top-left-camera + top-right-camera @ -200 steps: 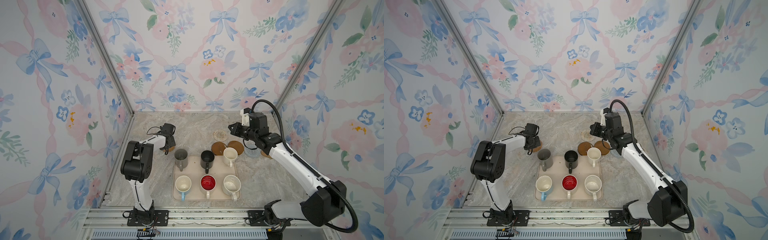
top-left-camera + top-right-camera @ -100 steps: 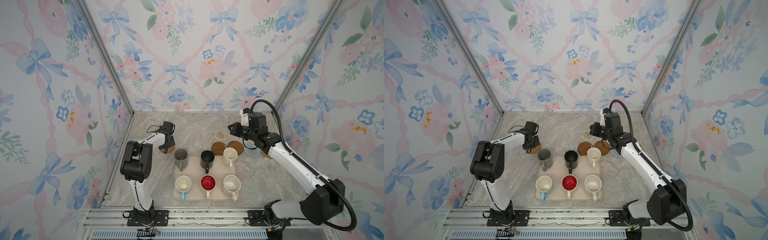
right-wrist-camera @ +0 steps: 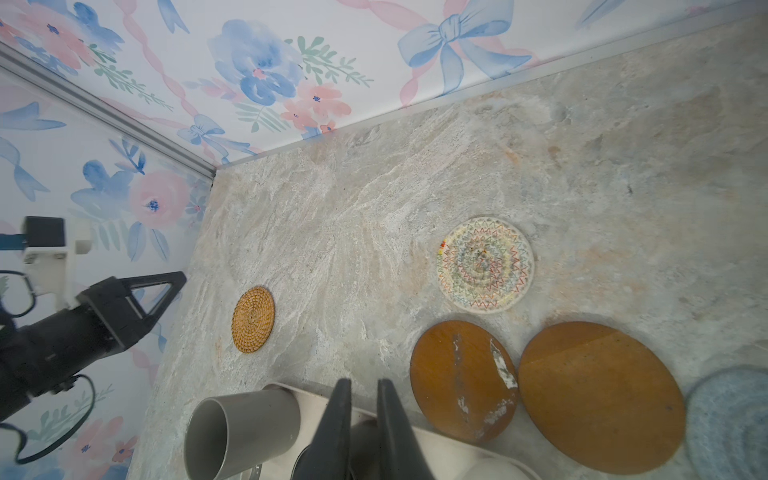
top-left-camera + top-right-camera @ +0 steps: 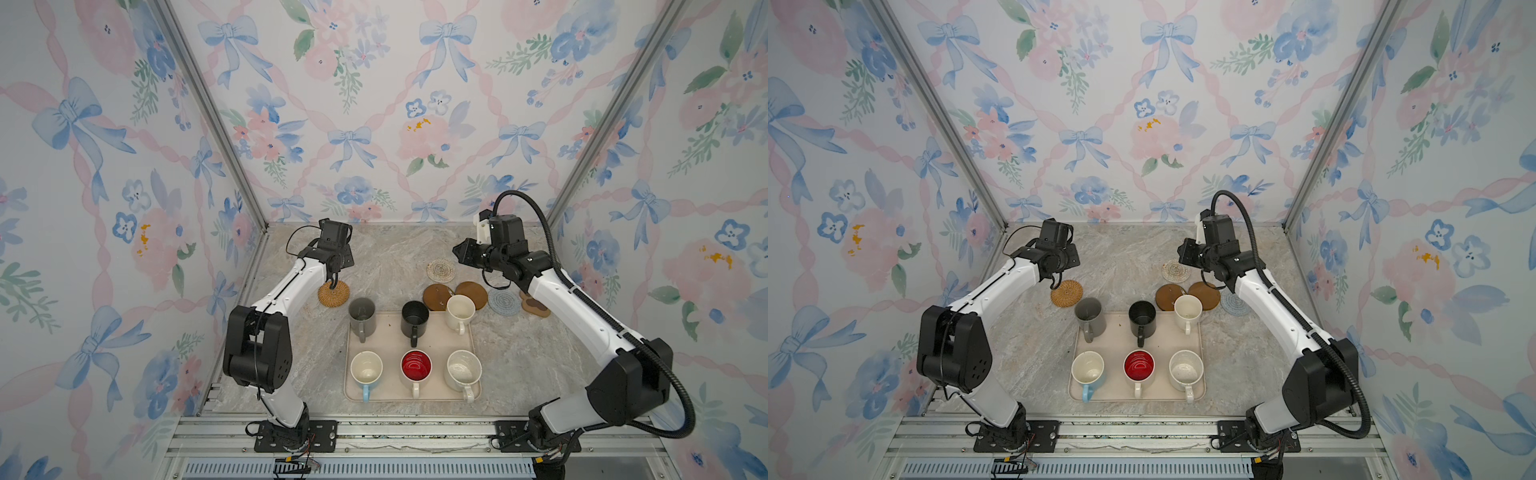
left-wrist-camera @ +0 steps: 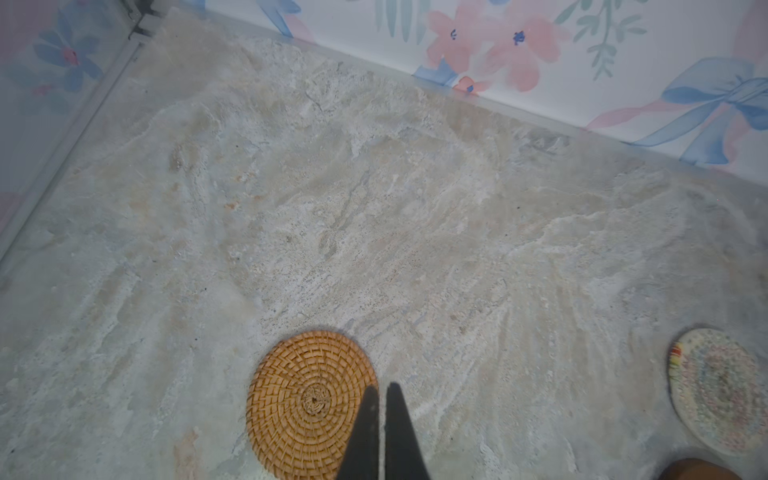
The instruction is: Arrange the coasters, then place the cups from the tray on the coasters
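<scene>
1. The left gripper (image 4: 332,285), fingers together, is raised well above the tan rattan coaster (image 4: 333,293). The coaster lies flat on the counter (image 4: 382,253), just beyond the grey mug (image 4: 362,318).
2. The right gripper (image 3: 365,382), fingers a sliver apart and empty, hangs over the tray's (image 4: 388,334) far edge, near the pale woven coaster (image 4: 441,270).
3. The rattan looks light, stiff and thin. It is probably easier to slide under pressure than to pinch; to lift it, take its rim.
4. The mugs (image 4: 415,365) all stand on the tray. They are likely heavy, glazed and breakable, so grip the wall or the handle.
</scene>
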Motion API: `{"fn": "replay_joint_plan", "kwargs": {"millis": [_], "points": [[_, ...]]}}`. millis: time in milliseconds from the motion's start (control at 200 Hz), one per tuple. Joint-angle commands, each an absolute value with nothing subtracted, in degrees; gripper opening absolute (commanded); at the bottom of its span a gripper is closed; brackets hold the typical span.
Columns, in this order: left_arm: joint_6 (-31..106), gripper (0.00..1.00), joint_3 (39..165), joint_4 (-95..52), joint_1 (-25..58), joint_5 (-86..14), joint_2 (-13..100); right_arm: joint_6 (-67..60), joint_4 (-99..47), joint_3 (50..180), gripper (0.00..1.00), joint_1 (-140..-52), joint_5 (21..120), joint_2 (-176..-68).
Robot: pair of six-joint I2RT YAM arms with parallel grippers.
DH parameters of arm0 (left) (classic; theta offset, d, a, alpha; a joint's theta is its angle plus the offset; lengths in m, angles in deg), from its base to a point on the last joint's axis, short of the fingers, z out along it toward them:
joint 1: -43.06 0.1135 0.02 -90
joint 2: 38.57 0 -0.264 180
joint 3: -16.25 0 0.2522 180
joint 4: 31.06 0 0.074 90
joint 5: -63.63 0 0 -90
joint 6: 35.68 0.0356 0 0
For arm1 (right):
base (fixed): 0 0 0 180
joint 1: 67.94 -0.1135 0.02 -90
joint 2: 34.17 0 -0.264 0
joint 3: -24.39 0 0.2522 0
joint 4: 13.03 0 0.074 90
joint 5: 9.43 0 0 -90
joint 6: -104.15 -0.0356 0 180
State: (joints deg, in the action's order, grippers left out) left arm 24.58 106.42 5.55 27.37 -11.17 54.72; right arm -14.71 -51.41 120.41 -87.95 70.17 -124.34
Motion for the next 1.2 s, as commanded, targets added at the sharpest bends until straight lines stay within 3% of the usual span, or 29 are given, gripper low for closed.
{"fn": "replay_joint_plan", "kwargs": {"millis": [0, 215, 505, 725, 1195], "points": [[22.8, 0.0, 101.4, -0.8, 25.5, -12.1, 47.3, -10.1, -60.1, 128.4, 0.0, -84.4, 67.2, -133.8], [23.8, 0.0, 83.9, -17.2, 20.3, -14.2, 34.0, -3.9, -72.6, 148.1, 0.0, -81.4, 65.3, -151.7], [21.4, 0.0, 69.7, -29.5, 16.8, -17.9, 25.4, -0.2, -83.8, 167.9, 0.0, -81.9, 64.8, -169.1], [22.1, 0.0, 66.6, -29.8, 14.3, -16.5, 22.7, 1.2, -88.9, 174.0, 0.0, -83.0, 65.6, -175.5], [23.1, 0.0, 63.4, -30.1, 14.1, -14.7, 15.4, 1.5, -89.7, 171.7, 0.0, -84.4, 68.1, -178.3]]}}
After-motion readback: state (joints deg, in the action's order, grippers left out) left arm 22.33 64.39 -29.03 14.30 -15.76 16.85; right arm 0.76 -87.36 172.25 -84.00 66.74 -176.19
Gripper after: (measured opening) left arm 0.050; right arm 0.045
